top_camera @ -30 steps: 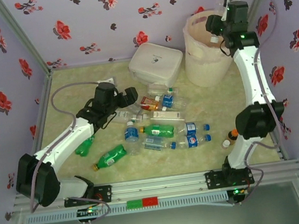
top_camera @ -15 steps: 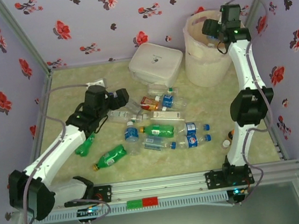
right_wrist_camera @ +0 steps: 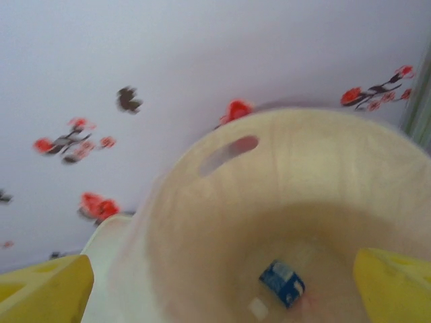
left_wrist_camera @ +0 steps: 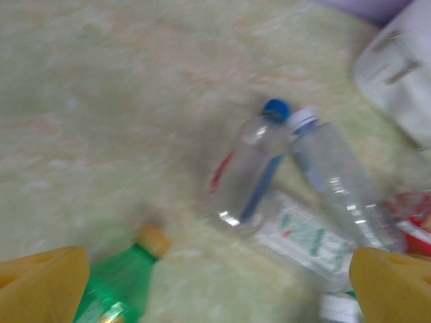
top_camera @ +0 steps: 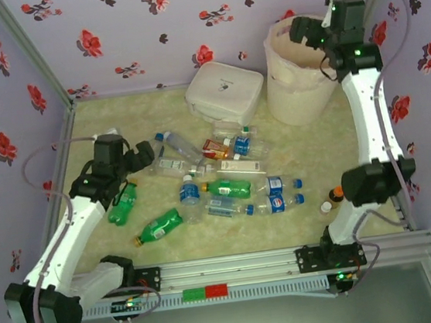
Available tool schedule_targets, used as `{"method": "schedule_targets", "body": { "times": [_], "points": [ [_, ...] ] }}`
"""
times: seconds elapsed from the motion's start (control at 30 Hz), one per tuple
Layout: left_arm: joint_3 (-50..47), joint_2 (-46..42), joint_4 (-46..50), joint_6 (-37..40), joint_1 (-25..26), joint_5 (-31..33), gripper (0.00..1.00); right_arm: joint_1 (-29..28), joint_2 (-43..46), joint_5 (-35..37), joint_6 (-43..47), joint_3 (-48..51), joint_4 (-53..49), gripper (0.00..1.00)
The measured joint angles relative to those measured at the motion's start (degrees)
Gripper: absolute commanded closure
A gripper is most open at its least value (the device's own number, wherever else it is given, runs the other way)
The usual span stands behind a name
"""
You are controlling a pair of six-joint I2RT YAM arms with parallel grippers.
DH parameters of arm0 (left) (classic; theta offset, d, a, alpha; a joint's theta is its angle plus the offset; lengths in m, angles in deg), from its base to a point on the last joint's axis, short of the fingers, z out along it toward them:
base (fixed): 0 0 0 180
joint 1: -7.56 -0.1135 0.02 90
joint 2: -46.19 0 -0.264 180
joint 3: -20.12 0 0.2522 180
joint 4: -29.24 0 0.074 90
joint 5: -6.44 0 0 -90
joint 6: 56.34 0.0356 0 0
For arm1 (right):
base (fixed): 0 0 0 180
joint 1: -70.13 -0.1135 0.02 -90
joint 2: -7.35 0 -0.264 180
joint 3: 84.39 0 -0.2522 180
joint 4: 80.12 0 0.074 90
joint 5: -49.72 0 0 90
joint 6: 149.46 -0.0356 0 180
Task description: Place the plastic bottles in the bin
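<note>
flowered walls [right_wrist_camera: 168, 54] behind, the bin [right_wrist_camera: 316, 168] sits below the right end effector [right_wrist_camera: 219, 288], wide open, empty.

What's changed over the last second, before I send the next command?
The right gripper opened above the bin and rose slightly; a blue-labelled bottle lies at the bin's bottom. The left gripper, open and empty, drew back leftward from the bottle pile, uncovering a clear blue-capped bottle. The pile and the white case stayed put.
</note>
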State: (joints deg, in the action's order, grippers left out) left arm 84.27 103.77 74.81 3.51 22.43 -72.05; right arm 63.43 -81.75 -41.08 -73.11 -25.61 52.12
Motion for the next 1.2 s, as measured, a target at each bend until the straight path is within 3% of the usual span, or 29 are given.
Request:
{"method": "schedule_targets", "body": {
  "times": [0.13,0.43,0.7,0.8,1.2],
  "points": [
    [-3.93,-1.14,3.48,0.39,-5.07,0.09,0.01,-5.14,9.57,0.15,-0.96,15.56,4.04,0.0],
    [-11.15,2.45,0.35,-1.62,-9.97,-0.87,0.0,-7.56,23.06,1.53,-13.05,44.44,13.18,0.0],
    [-19.1,2.25,-4.79,-3.15,-10.03,-4.37,0.0,-21.55,25.27,17.62,-17.31,52.39,13.14,0.0],
    [-22.82,0.33,-5.9,-4.2,-10.01,-6.19,0.01,-23.61,24.9,20.5,-18.34,54.73,12.94,0.0],
    [-25.22,0.59,-6.05,-5.44,-9.9,-9.42,0.0,-25.97,17.03,20.5,-20.04,55.01,13.2,0.0]
  ]
}}
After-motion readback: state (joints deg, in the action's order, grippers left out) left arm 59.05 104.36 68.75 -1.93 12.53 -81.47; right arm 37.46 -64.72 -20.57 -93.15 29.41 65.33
